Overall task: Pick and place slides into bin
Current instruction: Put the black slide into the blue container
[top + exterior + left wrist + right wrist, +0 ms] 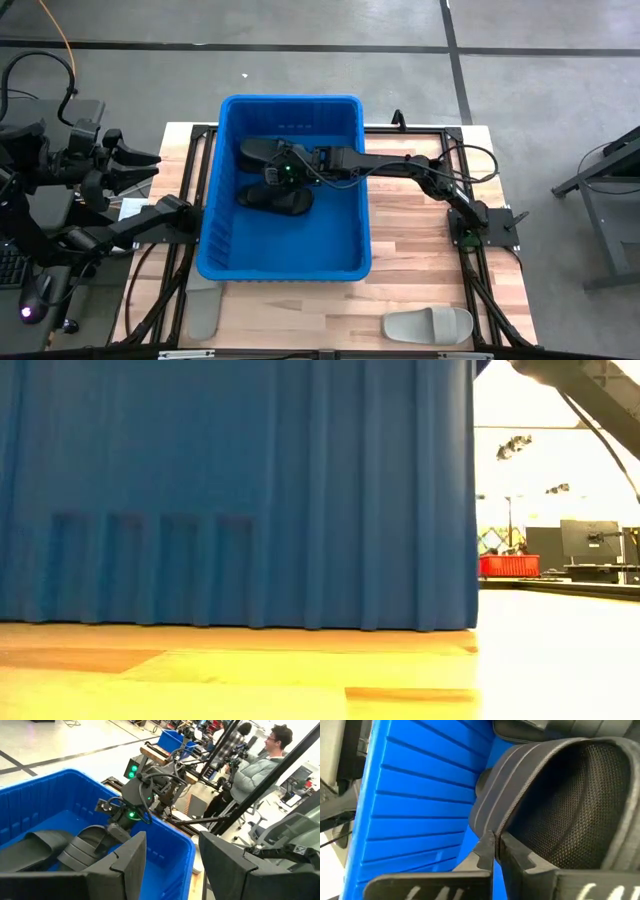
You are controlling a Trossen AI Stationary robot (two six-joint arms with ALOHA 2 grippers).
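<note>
Black slide (pixel 560 795) pinched by its strap edge in right claw (pixel 492 851), fingers closed tight on the band, hanging low inside the blue bin (pixel 285 262) toward its far-left part. Second black slide (pixel 275 198) already lying on bin floor just beside it. Looks like the release step: slide inside the walls, so just open wide and lift straight up, clear of strap before any sideways move to avoid dragging it back out. Best to drop from low height so rubber doesn't bounce onto the rim. Left claw (pixel 135 165) parked off the bench's left side, fingers (pixel 127 860) apart, holding nothing, pointing toward bin. Still outside: light grey slide (pixel 428 325) on bench (pixel 420 260) near front right, another grey one (pixel 203 305) at front left just beside bin's corner. Left one probably belongs to left arm; right arm should retreat over the near rim high enough to miss it. Person standing in the room beyond, well apart from the rig.
</note>
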